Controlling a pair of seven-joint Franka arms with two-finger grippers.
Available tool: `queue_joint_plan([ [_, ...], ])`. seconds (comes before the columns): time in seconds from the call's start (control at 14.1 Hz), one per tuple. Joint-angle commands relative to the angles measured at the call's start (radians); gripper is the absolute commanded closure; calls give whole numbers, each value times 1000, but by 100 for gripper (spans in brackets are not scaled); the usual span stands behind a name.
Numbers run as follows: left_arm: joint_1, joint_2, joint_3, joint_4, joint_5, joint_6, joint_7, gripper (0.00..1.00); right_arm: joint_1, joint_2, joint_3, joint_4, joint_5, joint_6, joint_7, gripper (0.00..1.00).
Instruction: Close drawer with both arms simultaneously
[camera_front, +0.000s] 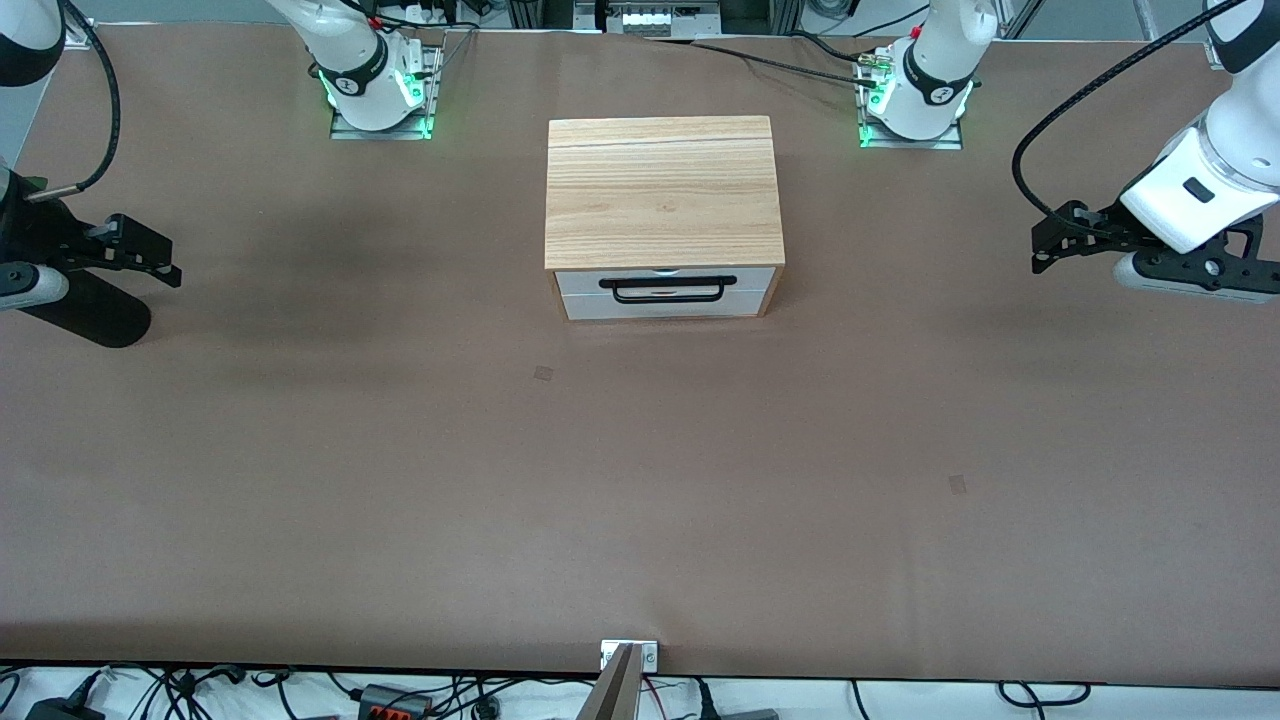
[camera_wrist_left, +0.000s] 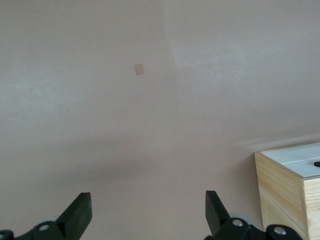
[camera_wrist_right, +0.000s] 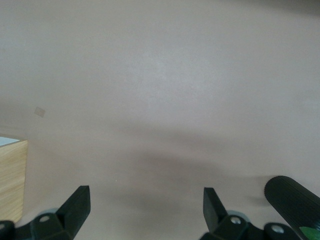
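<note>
Sitting at worktop (camera_front: 400, 480) centre, twelve o'clock of the camera: cabinet (camera_front: 663, 190), drawer (camera_front: 667, 290) nearly flush. Hovering wide-fingered over opposite ends: left tool (camera_front: 1048, 245), right tool (camera_front: 150, 255). Needing matched, level pushes on the white panel.

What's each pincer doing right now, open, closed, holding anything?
Left pincer: open, holding nothing, over bare table at the left arm's end.
Right pincer: open, holding nothing, over bare table at the right arm's end.
</note>
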Motion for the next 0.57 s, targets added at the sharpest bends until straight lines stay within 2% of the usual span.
queue_joint_plan([
  [0.0, 2, 15, -6, 33, 16, -22, 15, 0, -23, -7, 21, 2, -4, -21, -16, 0],
  [0.5, -1, 17, -6, 37, 16, -26, 12, 0, -21, -2, 24, 2, -4, -34, -19, 0],
])
